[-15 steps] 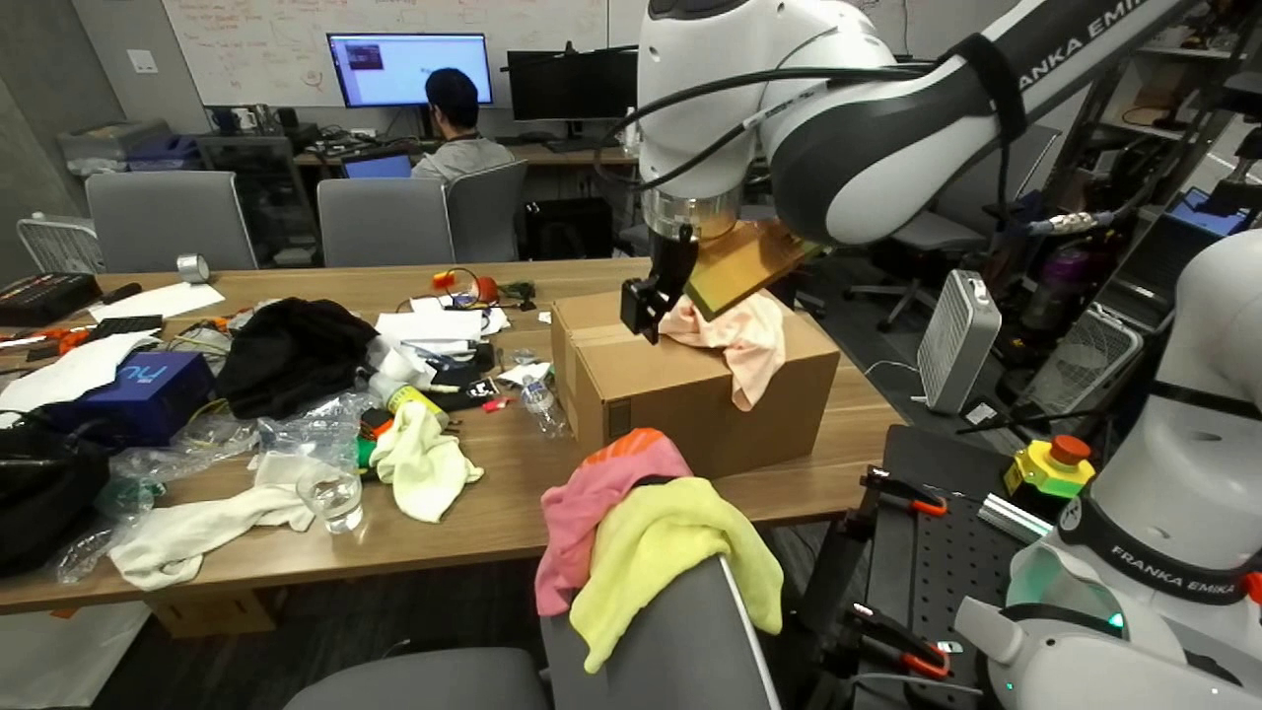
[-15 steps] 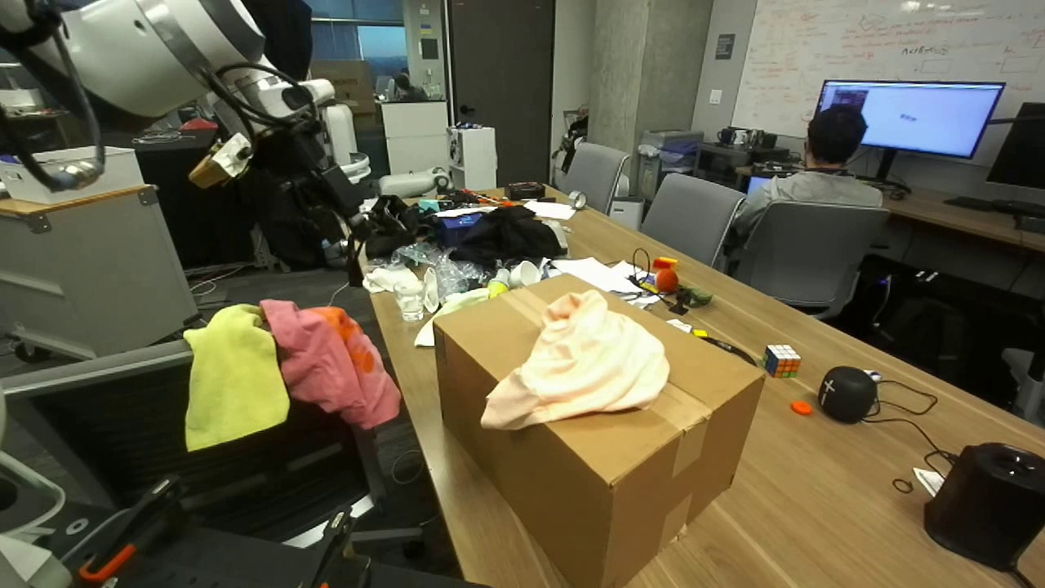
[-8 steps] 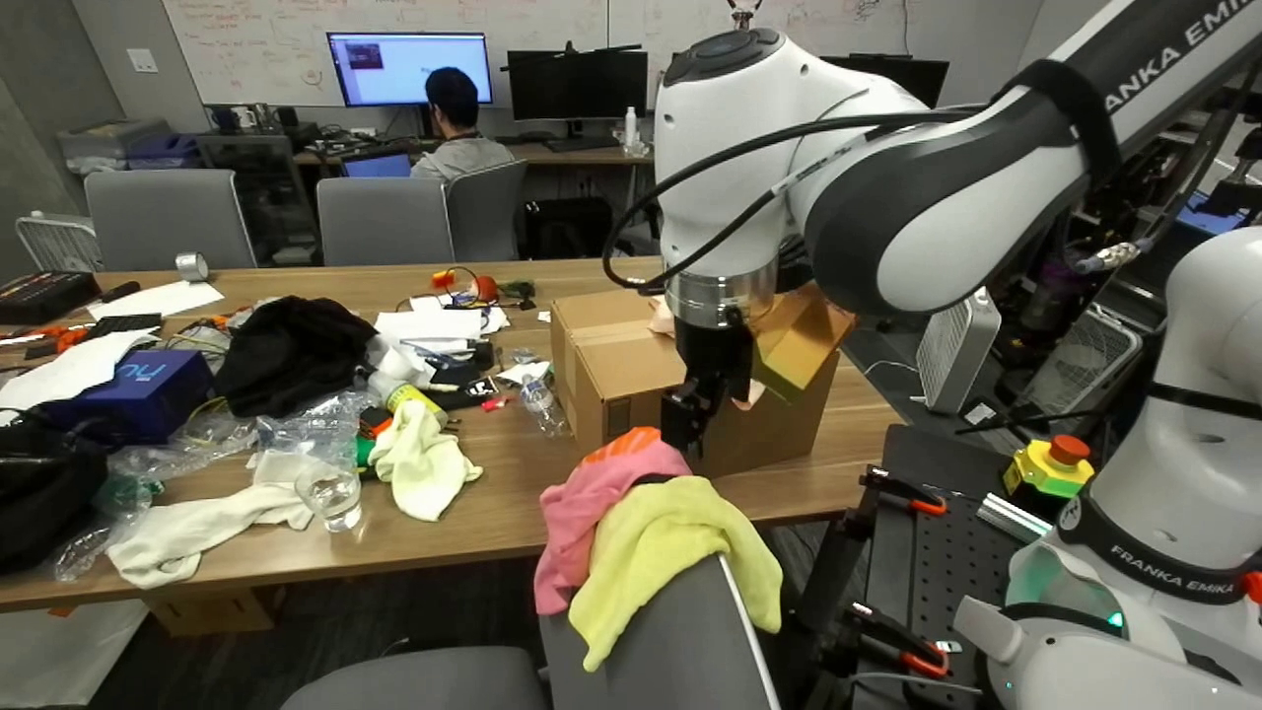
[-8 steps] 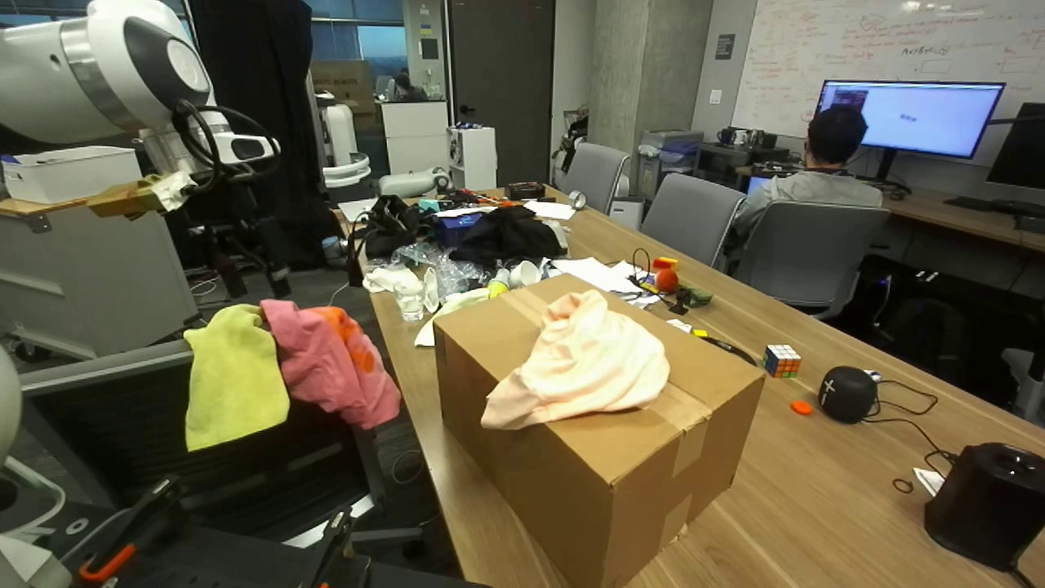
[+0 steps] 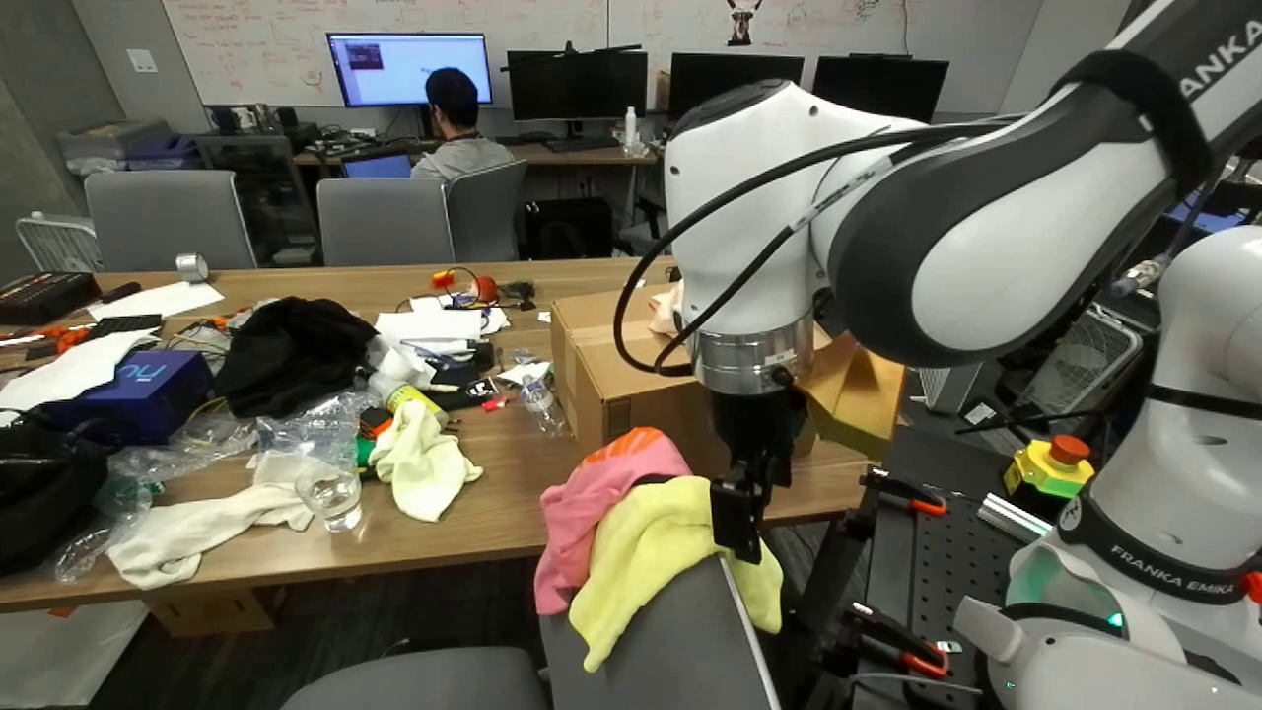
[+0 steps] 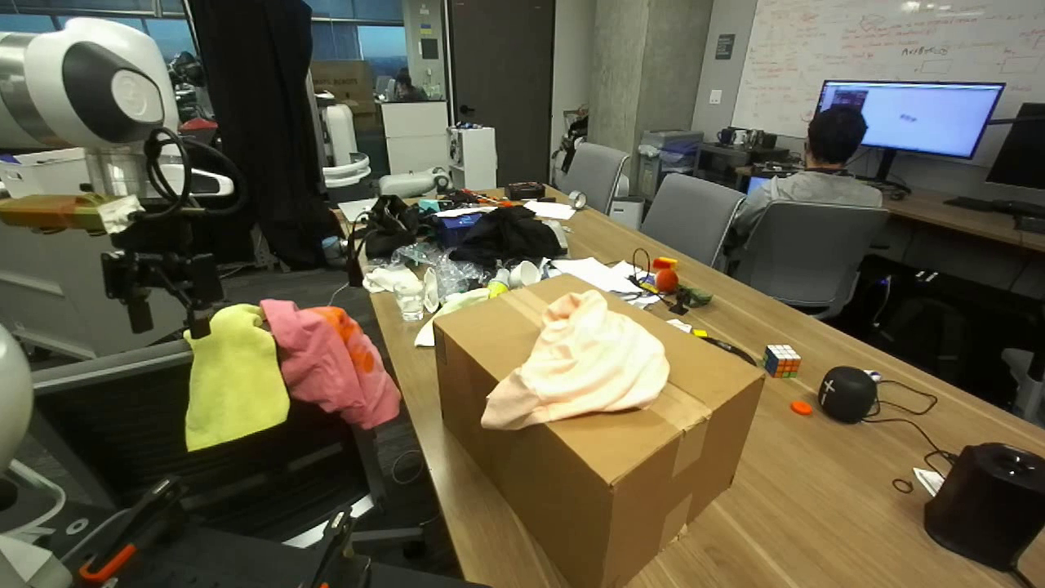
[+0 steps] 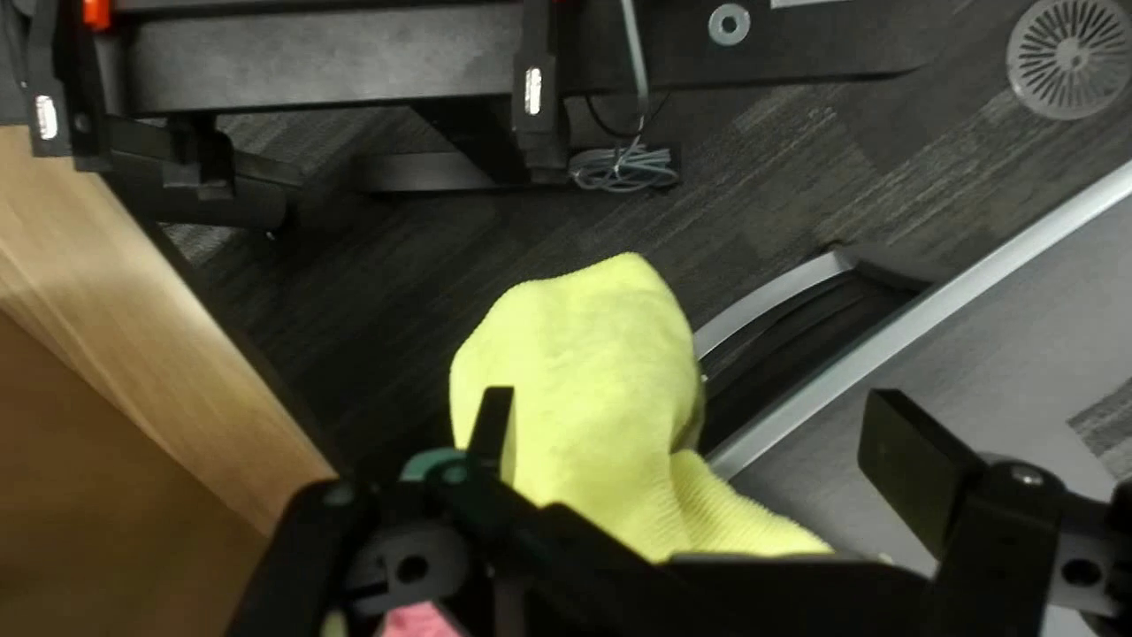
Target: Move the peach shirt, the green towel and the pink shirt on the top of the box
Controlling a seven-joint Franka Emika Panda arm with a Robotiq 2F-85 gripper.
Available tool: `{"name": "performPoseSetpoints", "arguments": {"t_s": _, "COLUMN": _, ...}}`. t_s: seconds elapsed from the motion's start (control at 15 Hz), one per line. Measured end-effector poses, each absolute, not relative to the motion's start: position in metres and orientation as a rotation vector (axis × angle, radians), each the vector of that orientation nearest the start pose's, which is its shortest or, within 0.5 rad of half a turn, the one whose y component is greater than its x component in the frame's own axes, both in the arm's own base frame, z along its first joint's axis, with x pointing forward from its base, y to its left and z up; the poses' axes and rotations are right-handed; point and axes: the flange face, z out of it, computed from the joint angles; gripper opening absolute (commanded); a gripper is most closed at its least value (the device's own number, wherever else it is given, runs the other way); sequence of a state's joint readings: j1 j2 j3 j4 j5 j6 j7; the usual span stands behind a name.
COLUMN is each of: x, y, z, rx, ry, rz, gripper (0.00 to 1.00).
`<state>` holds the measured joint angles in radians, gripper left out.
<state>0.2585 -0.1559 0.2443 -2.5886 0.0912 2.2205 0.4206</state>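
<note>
The peach shirt (image 6: 592,359) lies in a heap on top of the box (image 6: 522,465), a large brown carton; an exterior view shows only a bit of the shirt (image 5: 667,308) behind the arm. The green towel (image 5: 641,552) and the pink shirt (image 5: 577,513) hang side by side over a chair back; both also show in an exterior view, towel (image 6: 234,384) and pink shirt (image 6: 326,367). My gripper (image 5: 739,532) is open and empty at the towel's top. In the wrist view the towel (image 7: 592,372) shows between and beyond the fingers (image 7: 694,425); contact cannot be told.
The grey chair (image 5: 680,641) stands against the table's front edge. A black tool-mounting platform (image 5: 937,562) with orange clamps is beside it. Clutter covers the table's far part: a pale cloth (image 5: 424,463), a glass (image 5: 330,498), a bottle (image 5: 540,404) and a black cloth (image 5: 301,355).
My gripper has moved from above the box, away from it and down to the green towel on the chair. The peach shirt stays on the box. The cloths have not moved.
</note>
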Motion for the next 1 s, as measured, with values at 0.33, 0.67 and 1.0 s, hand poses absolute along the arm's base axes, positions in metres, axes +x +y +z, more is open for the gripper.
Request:
{"name": "performPoseSetpoints", "arguments": {"t_s": 0.33, "x": 0.334, "y": 0.233, "z": 0.293, "rx": -3.138, "ry": -0.213, "rz": 0.355, "gripper": 1.00}}
{"name": "performPoseSetpoints", "arguments": {"t_s": 0.67, "x": 0.327, "y": 0.249, "z": 0.280, "rx": -3.154, "ry": -0.395, "rz": 0.175, "gripper": 1.00}}
{"name": "performPoseSetpoints", "arguments": {"t_s": 1.0, "x": 0.337, "y": 0.248, "z": 0.263, "rx": -3.181, "ry": -0.548, "rz": -0.060, "gripper": 1.00}}
